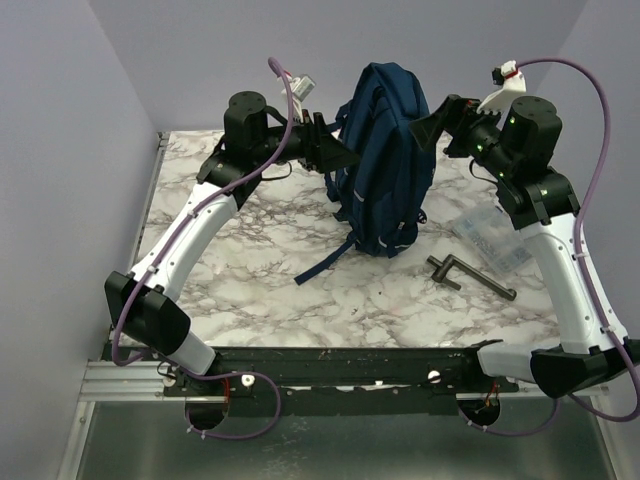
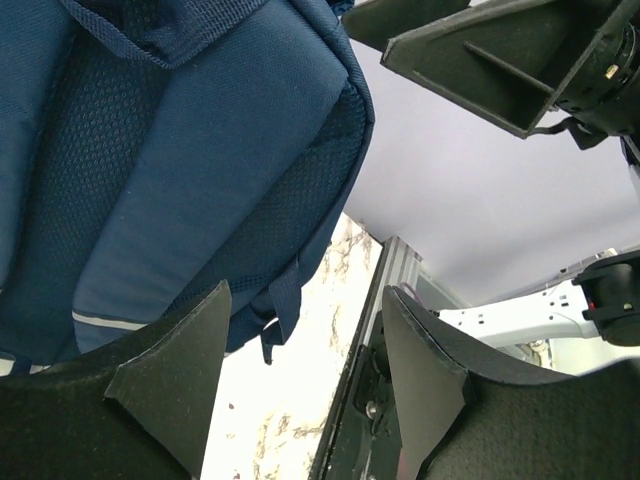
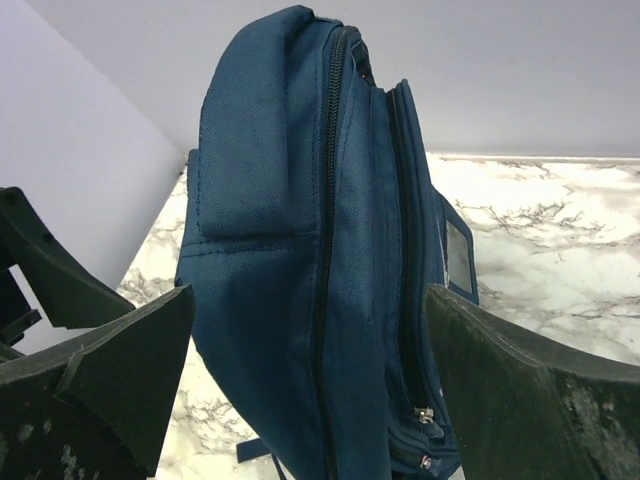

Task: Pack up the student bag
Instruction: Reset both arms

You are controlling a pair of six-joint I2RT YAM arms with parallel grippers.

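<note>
Two hands face one bag across the desk (image 1: 260, 250). The bag (image 1: 385, 150), navy blue, stands upright on the marble top between them, its top leaning slightly.

1. Left hand (image 1: 335, 150): spread, pinching nothing. In the left wrist view the fingers (image 2: 170, 390) stand apart around the hand's centre line (image 2: 305, 300), and bare desk (image 2: 250, 420) shows through the gap. The padded back panel of the bag (image 2: 180, 150) lies ahead of the hand, on the side of its left finger, just beyond that fingertip. Whether the fingertip touches the fabric cannot be told.

2. Right hand (image 1: 432, 122): spread wide, pinching nothing. In the right wrist view the zipped side of the bag (image 3: 300, 250) stands directly ahead of the hand (image 3: 310, 295), in line with the gap between the two fingers (image 3: 110, 380). No marble shows between the bag and either fingertip, so whether a finger touches the fabric cannot be told.

3. Other items:
- One strap (image 1: 325, 262) trails from the foot of the bag across the desk, below the left hand and toward the arm bases.
- One dark metal tool (image 1: 470, 278) lies flat on the desk, below the right hand and well apart from it.
- One clear plastic packet (image 1: 490, 238) lies just beyond that tool, under the right arm.
</note>
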